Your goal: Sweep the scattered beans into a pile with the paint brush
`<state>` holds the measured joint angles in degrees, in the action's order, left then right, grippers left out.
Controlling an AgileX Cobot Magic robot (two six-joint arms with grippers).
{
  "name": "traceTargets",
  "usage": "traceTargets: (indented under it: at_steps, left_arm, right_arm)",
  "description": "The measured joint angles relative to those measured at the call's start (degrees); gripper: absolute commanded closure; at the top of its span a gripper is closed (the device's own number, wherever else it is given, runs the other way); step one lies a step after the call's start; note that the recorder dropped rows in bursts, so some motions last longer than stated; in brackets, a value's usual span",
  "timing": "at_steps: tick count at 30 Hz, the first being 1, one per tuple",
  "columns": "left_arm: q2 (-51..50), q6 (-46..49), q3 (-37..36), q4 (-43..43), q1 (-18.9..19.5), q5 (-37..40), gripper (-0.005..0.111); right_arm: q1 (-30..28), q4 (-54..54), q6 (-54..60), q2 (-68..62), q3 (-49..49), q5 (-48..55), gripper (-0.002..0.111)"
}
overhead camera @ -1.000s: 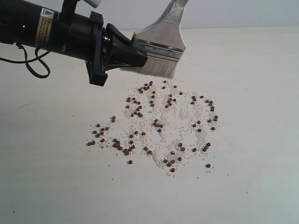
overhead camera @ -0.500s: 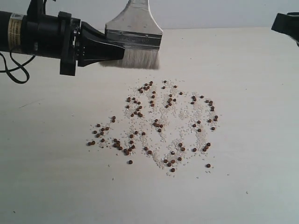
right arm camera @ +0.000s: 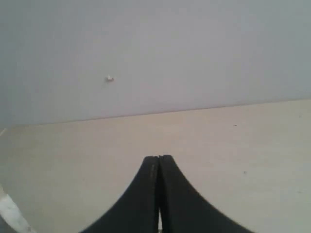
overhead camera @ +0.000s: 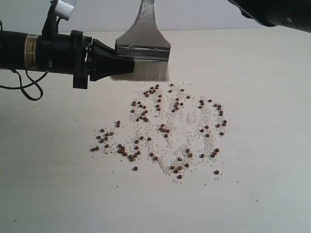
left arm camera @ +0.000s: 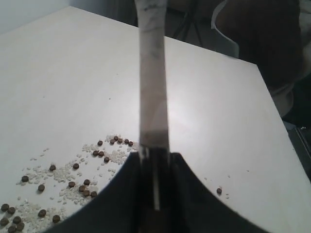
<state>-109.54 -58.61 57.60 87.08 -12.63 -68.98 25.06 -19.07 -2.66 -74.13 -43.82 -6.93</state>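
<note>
The paint brush (overhead camera: 144, 46) is held nearly upright at the far edge of the spill, its pale bristles (overhead camera: 146, 72) well above the tabletop. My left gripper (overhead camera: 127, 59) reaches in from the left and is shut on the brush at its silver ferrule; the left wrist view shows the brush edge-on (left arm camera: 153, 73) between the closed jaws (left arm camera: 155, 158). The beans (overhead camera: 163, 128) lie scattered with whitish grains over a wide patch in the middle of the table, and some show beside the jaws (left arm camera: 77, 177). No pile has formed. My right gripper (right arm camera: 159, 158) is shut and empty, held above the table.
The right arm (overhead camera: 277, 12) enters at the top right corner of the exterior view. A black cable (overhead camera: 22, 90) hangs under the left arm. The pale tabletop (overhead camera: 58, 194) surrounds the spill; a stray bean (left arm camera: 219, 191) lies apart.
The brush swung from tilted to upright, shifted left then slightly right, and came down a little, still well above the table. The right arm came into view at top right.
</note>
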Motion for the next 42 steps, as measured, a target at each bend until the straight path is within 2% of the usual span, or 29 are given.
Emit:
traceTargets:
  at_steps: [17, 42]
  left_arm:
    - [0.0, 2.27, 0.0, -0.92, 0.0, 0.0, 0.107]
    - [0.0, 2.59, 0.0, -0.35, 0.0, 0.0, 0.107]
  right_arm:
    - [8.36, -0.51, -5.71, -8.01, -9.15, -1.01, 0.108]
    - [8.83, -0.72, -11.89, -10.16, -11.05, -2.31, 0.108]
